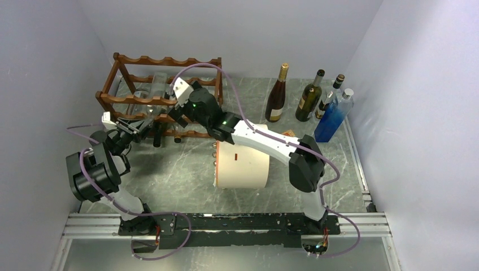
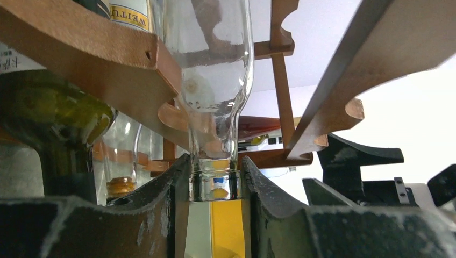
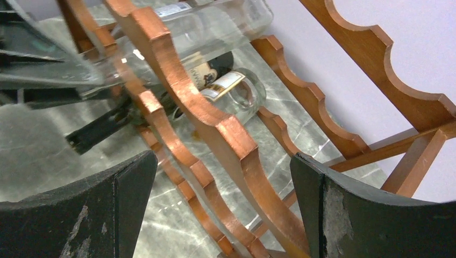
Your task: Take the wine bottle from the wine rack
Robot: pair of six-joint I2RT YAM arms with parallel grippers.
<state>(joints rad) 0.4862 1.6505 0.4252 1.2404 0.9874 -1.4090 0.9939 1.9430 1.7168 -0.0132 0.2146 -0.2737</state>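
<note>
Left gripper (image 2: 214, 180) is clamped on the mouth of the clear glass wine bottle (image 2: 215, 64), smooth neck pinched between scuffed black pads. The bottle is lying in the wine rack (image 1: 167, 60), cradled by reddish scalloped wooden rails, beside a dark green bottle (image 2: 48, 118). Right gripper (image 3: 223, 172) gapes wide, fingers straddling a glossy scalloped rail above the veined marble table (image 3: 43, 166).

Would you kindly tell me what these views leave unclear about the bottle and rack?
- Top view: the rack and the left end effector hide the neck of the clear bottle.
- Left wrist view: the top edge cuts off that bottle's base.
- Top view: labels on the standing bottles are too small.
</note>
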